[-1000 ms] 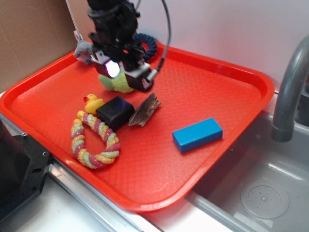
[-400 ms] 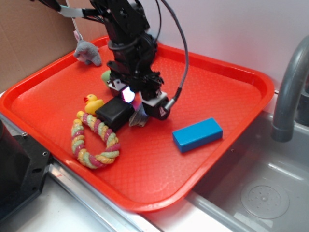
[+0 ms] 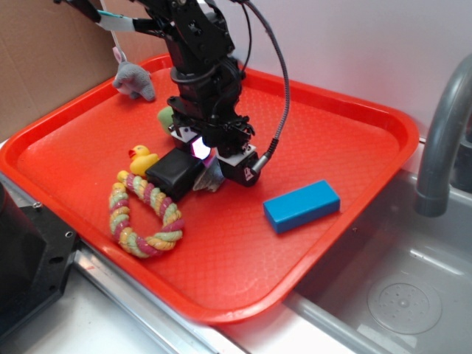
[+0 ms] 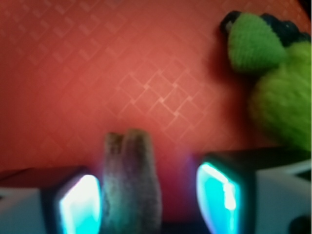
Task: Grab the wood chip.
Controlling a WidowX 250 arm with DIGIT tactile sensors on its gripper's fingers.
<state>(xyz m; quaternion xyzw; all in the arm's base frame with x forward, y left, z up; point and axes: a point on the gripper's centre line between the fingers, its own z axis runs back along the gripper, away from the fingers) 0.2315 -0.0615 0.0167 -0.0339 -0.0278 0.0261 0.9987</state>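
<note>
The wood chip (image 4: 130, 185) is a rough brown-grey sliver. In the wrist view it lies between my two lit fingers, close to the left pad (image 4: 78, 204), with a red gap to the right pad (image 4: 219, 197). My gripper (image 4: 151, 202) is open around it. In the exterior view the gripper (image 3: 210, 158) is low over the red tray (image 3: 354, 118), and only the chip's near end (image 3: 209, 179) shows beneath it, next to the glossy black block (image 3: 173, 171).
A blue block (image 3: 301, 204) lies to the right. A yellow duck (image 3: 141, 157) and a rope ring (image 3: 144, 214) sit front left. A green plush (image 4: 273, 83) is behind the gripper, a grey plush mouse (image 3: 134, 78) at the tray's far left. A sink and faucet (image 3: 442, 140) stand right.
My gripper has moved forward and down from over the green plush to straddle the wood chip, now covering most of it. The chip and blocks have not shifted.
</note>
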